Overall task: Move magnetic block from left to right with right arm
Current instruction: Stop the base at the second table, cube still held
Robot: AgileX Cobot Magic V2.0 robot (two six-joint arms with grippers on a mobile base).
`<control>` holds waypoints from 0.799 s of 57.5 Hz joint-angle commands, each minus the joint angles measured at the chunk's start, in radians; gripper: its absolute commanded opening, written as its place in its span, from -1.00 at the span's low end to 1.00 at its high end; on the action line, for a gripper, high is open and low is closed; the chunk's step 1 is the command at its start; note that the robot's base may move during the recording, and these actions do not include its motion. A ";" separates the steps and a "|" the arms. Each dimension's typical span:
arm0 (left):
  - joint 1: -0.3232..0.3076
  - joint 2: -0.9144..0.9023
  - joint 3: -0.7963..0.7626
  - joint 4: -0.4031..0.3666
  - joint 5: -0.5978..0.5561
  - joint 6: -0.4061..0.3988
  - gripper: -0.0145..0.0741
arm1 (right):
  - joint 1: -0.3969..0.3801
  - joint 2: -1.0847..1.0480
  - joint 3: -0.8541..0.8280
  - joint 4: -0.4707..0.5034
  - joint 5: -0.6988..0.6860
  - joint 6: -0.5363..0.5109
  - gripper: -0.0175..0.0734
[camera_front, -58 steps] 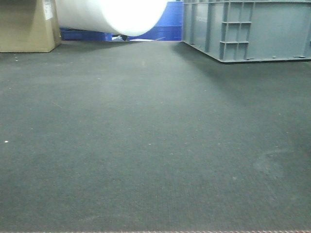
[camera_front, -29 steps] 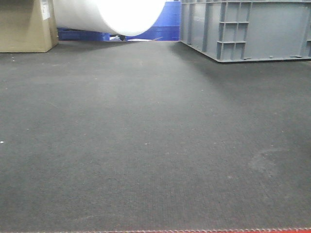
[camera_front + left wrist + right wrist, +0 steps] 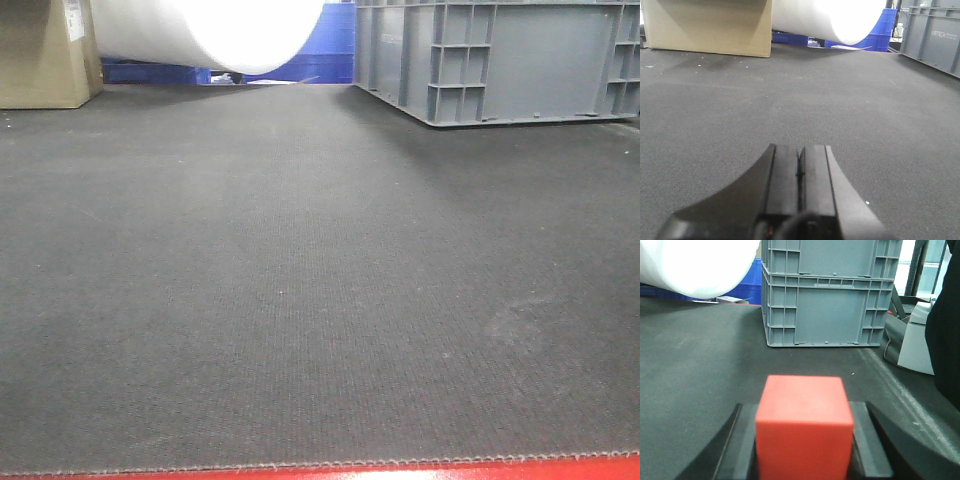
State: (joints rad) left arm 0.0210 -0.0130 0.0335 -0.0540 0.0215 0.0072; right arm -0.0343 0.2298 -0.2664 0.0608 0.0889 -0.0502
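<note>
The right gripper (image 3: 803, 440) clamps the red magnetic block (image 3: 804, 422) between its dark fingers at the dark bench (image 3: 695, 360), apparently ready for the carry rightward, while the left gripper (image 3: 799, 167), fingers pressed together, sits idle.

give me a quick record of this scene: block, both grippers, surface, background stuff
magnetic block: red cube, between the right gripper's fingers
right gripper: shut on the block
left gripper: shut, empty
surface: dark mat
background: grey crate, cardboard box, white roll
</note>
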 commanded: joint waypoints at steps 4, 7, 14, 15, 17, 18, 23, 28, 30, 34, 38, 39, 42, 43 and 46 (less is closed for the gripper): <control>0.000 -0.009 0.007 -0.003 -0.078 -0.007 -0.96 | -0.004 0.008 -0.029 0.000 -0.089 -0.005 -0.05; 0.000 -0.009 0.007 -0.003 -0.078 -0.007 -0.96 | -0.004 0.008 -0.029 0.000 -0.089 -0.005 -0.05; 0.000 -0.009 0.007 -0.003 -0.078 -0.007 -0.96 | -0.004 0.008 -0.029 0.000 -0.089 -0.005 -0.05; 0.000 -0.009 0.007 -0.003 -0.078 -0.007 -0.96 | -0.004 0.008 -0.029 0.000 -0.089 -0.005 -0.05; 0.000 -0.009 0.007 -0.003 -0.078 -0.007 -0.96 | -0.004 0.008 -0.029 -0.001 -0.106 -0.005 -0.05; 0.000 -0.009 0.007 -0.003 -0.078 -0.007 -0.96 | -0.004 0.008 -0.029 -0.001 -0.113 -0.005 -0.05; 0.000 -0.009 0.007 -0.003 -0.078 -0.007 -0.96 | -0.004 0.010 -0.029 -0.005 -0.125 -0.005 -0.05; 0.000 -0.009 0.007 -0.003 -0.078 -0.007 -0.96 | -0.004 0.026 -0.038 -0.005 -0.112 -0.005 -0.05; 0.000 -0.009 0.007 -0.003 -0.078 -0.007 -0.96 | -0.004 0.041 -0.054 -0.005 -0.089 -0.005 -0.05; 0.000 -0.009 0.007 -0.003 -0.078 -0.007 -0.96 | -0.004 0.078 -0.095 -0.005 -0.036 -0.005 -0.05; 0.000 -0.009 0.007 -0.003 -0.078 -0.007 -0.96 | -0.004 0.127 -0.140 -0.005 0.032 -0.005 -0.05; 0.000 -0.009 0.007 -0.003 -0.078 -0.007 -0.96 | -0.004 0.144 -0.152 -0.005 0.052 -0.005 -0.05; 0.000 -0.009 0.007 -0.003 -0.078 -0.007 -0.96 | -0.004 0.186 -0.181 -0.006 0.104 -0.005 -0.05; 0.000 -0.009 0.007 -0.003 -0.078 -0.007 -0.96 | -0.004 0.197 -0.186 -0.006 0.113 -0.005 -0.05; 0.000 -0.009 0.007 -0.003 -0.078 -0.007 -0.96 | -0.002 0.241 -0.200 -0.006 0.147 -0.005 -0.05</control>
State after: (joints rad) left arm 0.0210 -0.0130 0.0335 -0.0540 0.0215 0.0072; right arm -0.0343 0.4068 -0.4066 0.0608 0.2486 -0.0502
